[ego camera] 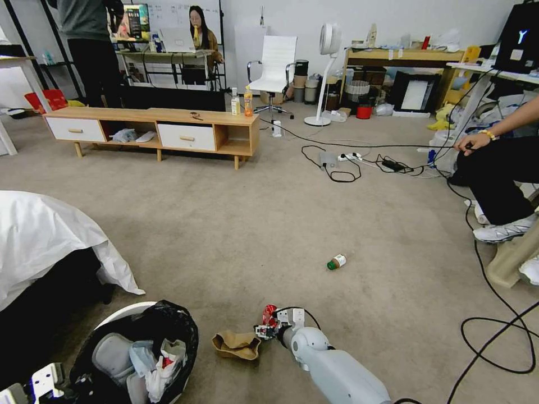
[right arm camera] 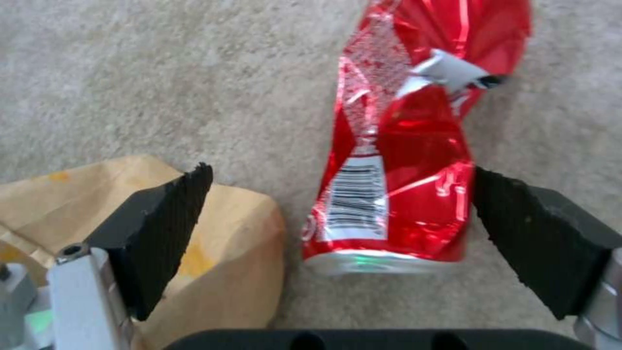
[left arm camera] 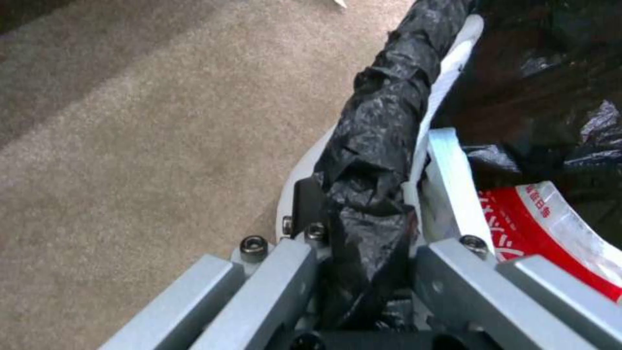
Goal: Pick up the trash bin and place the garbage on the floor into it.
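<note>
Low over the floor (ego camera: 236, 224), I have the right hand (right arm camera: 340, 194) spread wide, its two black ribbed pads (right arm camera: 162, 228) straddling the crushed red can (right arm camera: 395, 160), which lies flat on the carpet with its long axis running straight away from the hand. One pad sits just beside the can wall; the other overhangs the crumpled brown paper bag lying next to the can, so I judge a closing stroke could snag that piece. On my left, the left hand (left arm camera: 363, 233) is pinched on the trash bin (ego camera: 140, 359), clamping its bag-covered rim and holding it near the can. Beyond, the green-capped bottle (ego camera: 337, 262) lies well apart on open carpet, with clear room around it. Black cables (ego camera: 494, 336) trail at the right.
</note>
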### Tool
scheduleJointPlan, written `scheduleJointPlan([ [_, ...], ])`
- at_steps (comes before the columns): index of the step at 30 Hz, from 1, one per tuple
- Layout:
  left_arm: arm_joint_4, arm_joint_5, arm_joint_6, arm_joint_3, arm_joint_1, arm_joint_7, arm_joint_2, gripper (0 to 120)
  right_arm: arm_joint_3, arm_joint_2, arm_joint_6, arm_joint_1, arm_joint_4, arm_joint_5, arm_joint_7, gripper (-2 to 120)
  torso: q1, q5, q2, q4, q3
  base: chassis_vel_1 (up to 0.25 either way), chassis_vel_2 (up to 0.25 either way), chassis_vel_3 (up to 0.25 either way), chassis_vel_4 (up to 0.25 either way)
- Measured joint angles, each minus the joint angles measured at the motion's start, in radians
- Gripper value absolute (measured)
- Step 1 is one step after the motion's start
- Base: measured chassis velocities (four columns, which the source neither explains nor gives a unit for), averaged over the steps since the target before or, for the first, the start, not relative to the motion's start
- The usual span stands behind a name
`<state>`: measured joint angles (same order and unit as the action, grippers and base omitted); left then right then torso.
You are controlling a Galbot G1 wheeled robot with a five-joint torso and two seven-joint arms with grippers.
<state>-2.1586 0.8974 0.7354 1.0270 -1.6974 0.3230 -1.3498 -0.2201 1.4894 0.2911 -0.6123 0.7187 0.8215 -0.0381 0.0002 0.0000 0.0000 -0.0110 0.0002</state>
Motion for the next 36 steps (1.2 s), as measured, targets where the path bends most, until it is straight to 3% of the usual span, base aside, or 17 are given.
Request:
scheduleJointPlan([
  [10, -0.005, 0.0, 0.0, 0.001, -0.005, -0.001, -0.001, 1, 0.003, 0.019, -0.007, 0.007, -0.033, -0.023, -0.016, 92, 0.0, 0.0, 0.0, 0.0001, 0.0, 0.0, 0.0, 0.0, 0.0],
  [15, -0.004, -0.001, 0.0, 0.0, -0.003, -0.001, -0.003, 1, 0.003, 0.019, -0.01, 0.007, -0.038, -0.031, -0.016, 69, 0.0, 0.0, 0.0, 0.0, 0.0, 0.0, 0.0, 0.0, 0.0],
  [21, 0.002, -0.002, 0.0, -0.003, 0.0, -0.002, -0.005, 1, 0.005, 0.01, -0.018, -0.004, -0.039, -0.042, -0.015, 51, 0.0, 0.0, 0.0, -0.0001, 0.0, 0.0, 0.0, 0.0, 0.0],
  [36, 0.01, -0.002, 0.0, -0.013, 0.009, -0.004, -0.016, 1, 0.004, -0.027, -0.03, -0.027, -0.01, -0.054, -0.011, 51, 0.0, 0.0003, 0.0, 0.0003, 0.0, 0.0, 0.0, 0.0, 0.0],
])
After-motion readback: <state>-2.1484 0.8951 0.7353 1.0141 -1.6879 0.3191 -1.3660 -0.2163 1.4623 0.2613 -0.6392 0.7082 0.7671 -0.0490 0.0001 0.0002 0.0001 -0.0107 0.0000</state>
